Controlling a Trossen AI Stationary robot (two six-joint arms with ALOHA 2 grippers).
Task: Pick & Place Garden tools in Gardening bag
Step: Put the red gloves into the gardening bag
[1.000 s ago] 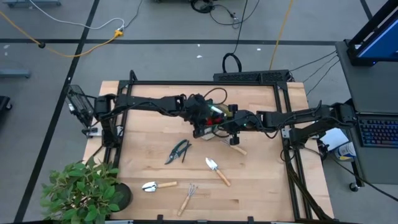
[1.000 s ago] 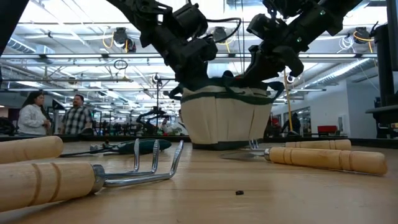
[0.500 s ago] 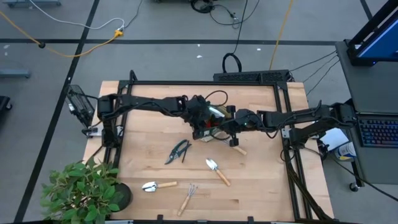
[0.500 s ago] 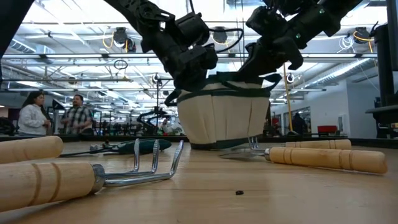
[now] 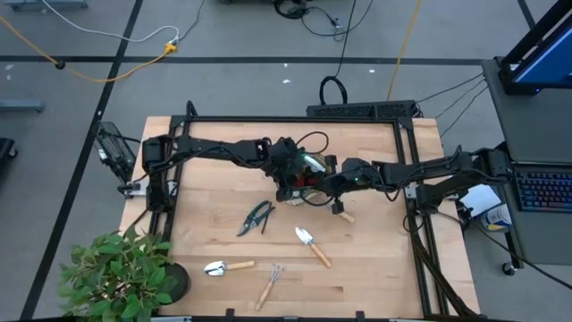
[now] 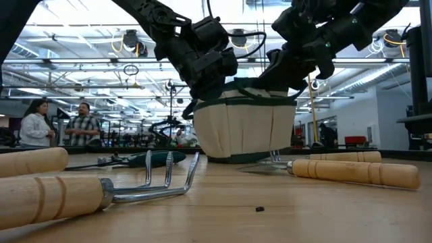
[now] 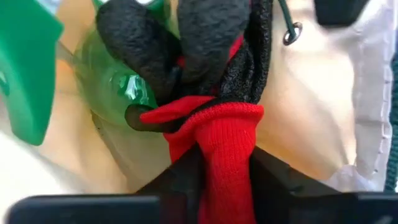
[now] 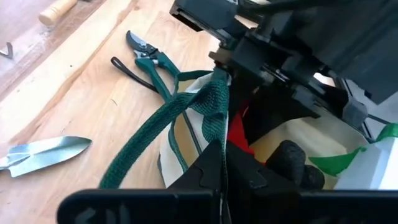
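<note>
L pincer (image 7: 211,180): pinching red glove (image 7: 217,143) inside bag (image 6: 243,128) | R pincer (image 8: 221,168): clamped on bag strap (image 8: 186,112) | risk: glove snagging on pincer, dragging out on retract

Both arms reach inward from opposite sides of the table and meet over its middle, wrists angled down. The left gripper (image 7: 211,168) points steeply downward, its 2 dark fingers (image 7: 180,177) set closely on either side of a red cuff. The right gripper (image 8: 222,163) sits just beside it, its fingers pressed together on a green strap.
</note>
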